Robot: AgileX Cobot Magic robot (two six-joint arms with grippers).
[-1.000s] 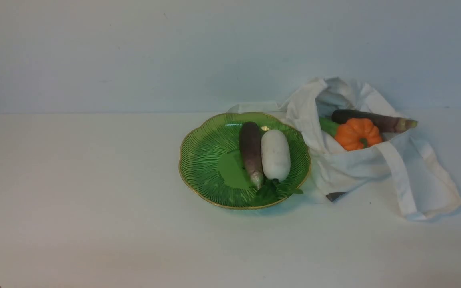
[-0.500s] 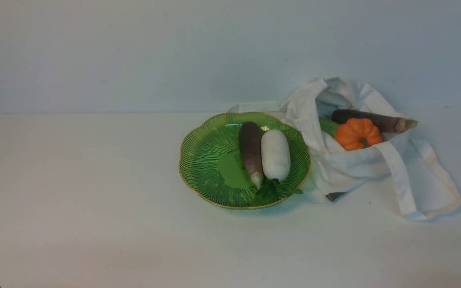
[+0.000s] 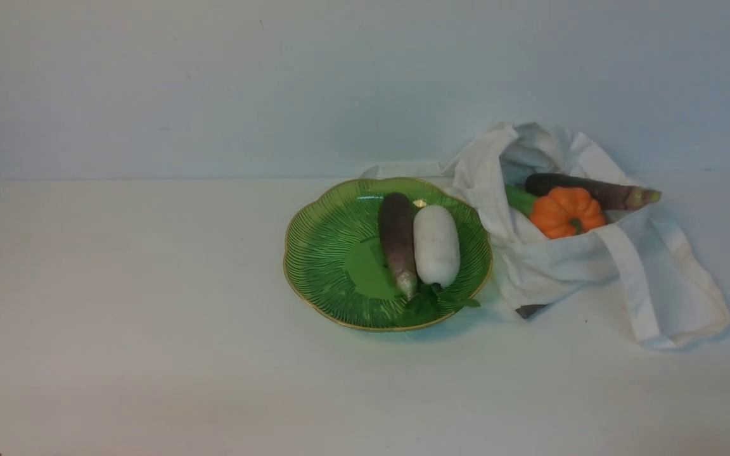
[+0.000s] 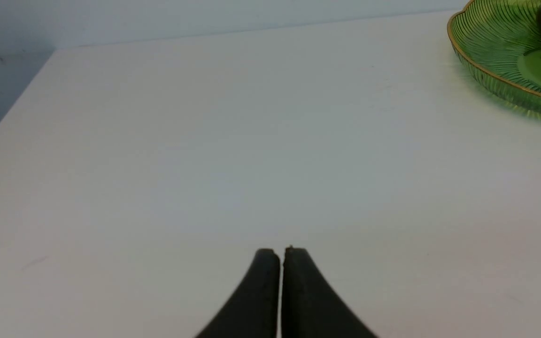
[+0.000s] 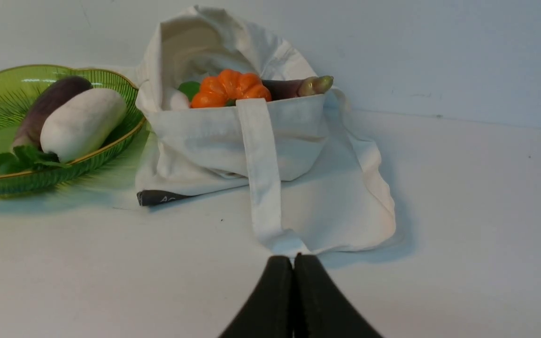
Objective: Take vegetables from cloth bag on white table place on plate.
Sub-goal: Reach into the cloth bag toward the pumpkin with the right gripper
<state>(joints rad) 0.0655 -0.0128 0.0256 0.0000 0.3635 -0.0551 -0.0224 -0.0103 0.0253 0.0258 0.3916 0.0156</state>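
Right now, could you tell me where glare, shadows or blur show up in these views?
Front view: even, soft light, small glare spots on the plate near its far rim, faint shadow beside the bag. Left wrist view: the left gripper is a dark shape without detail. Right wrist view: sharpest; the plate tints the table green beside it.
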